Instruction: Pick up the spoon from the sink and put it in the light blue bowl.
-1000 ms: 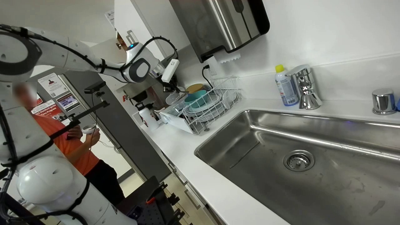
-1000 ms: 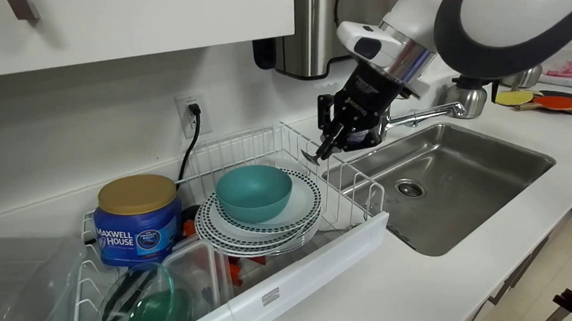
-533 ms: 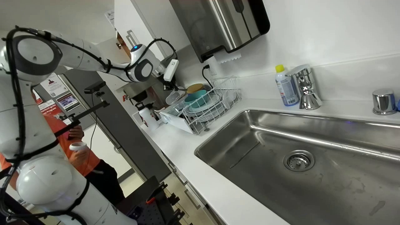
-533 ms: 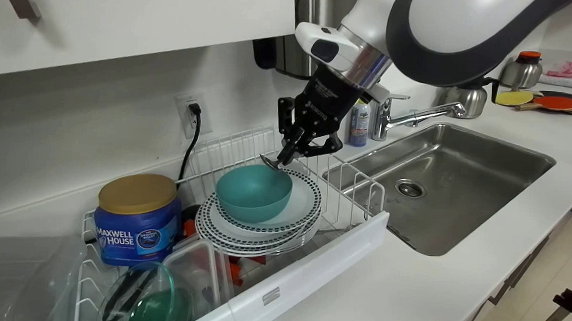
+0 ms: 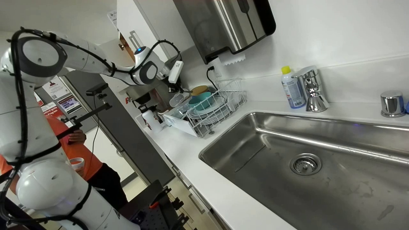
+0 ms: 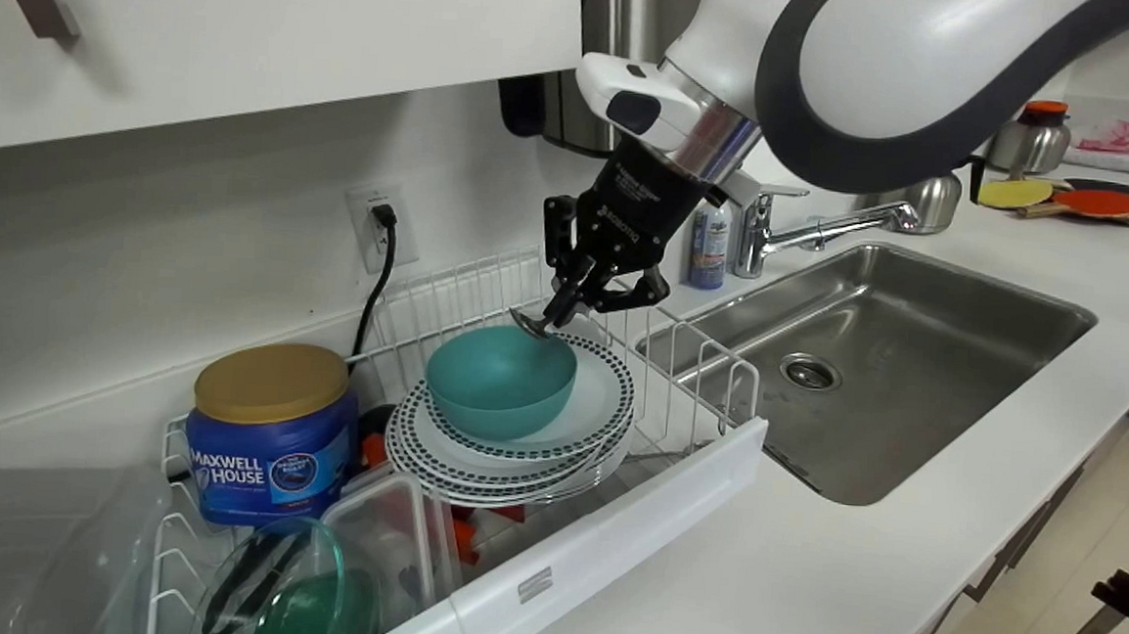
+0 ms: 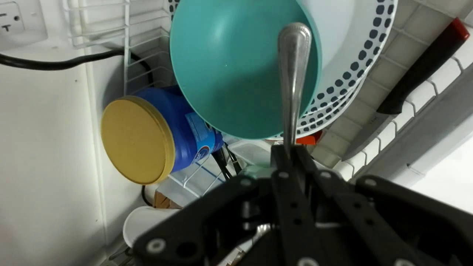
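Tool (image 7: 291, 150) clamped on spoon (image 7: 294, 70) nr bowl (image 6: 501, 392); rack (image 6: 610, 540) by sink (image 6: 914, 368), wht counter (image 6: 774, 575), cab (image 6: 278, 35) above.

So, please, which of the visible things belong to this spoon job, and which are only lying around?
Part of the job:
gripper
spoon, held in the gripper
light blue bowl
sink

Only lying around:
Maxwell House tub
dot-rimmed plates
black-handled knife
yellow-capped can
table-tennis paddles

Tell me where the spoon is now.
The spoon is held in the gripper; in the wrist view, right of centre, its handle overlaps the right side of the light blue bowl.
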